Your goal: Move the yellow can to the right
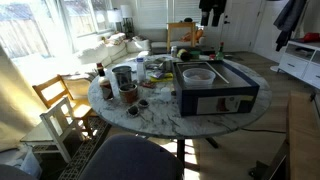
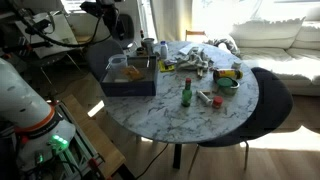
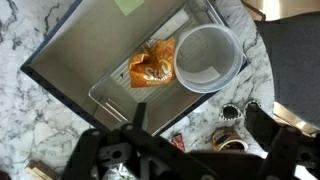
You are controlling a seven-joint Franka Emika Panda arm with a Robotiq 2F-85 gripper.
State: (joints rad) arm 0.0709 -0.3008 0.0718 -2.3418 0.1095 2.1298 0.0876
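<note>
The can (image 1: 129,96) is short and orange-brown with a paler rim. It stands upright on the marble table (image 1: 160,118), just in front of the silver pot (image 1: 122,76). In the wrist view the can (image 3: 229,139) shows low in the frame, between my dark fingers. My gripper (image 3: 200,128) is open and empty, high above the table and apart from the can. In both exterior views it hangs at the top edge (image 1: 210,10) (image 2: 118,22), over the dark box.
A dark box (image 3: 70,60) holds a white bowl (image 3: 207,58) and an orange bag (image 3: 152,65). A slim dark bottle with a red top (image 1: 99,72) stands near the pot. A green bottle (image 2: 186,93) and small clutter are on the table. Chairs (image 1: 60,105) surround it.
</note>
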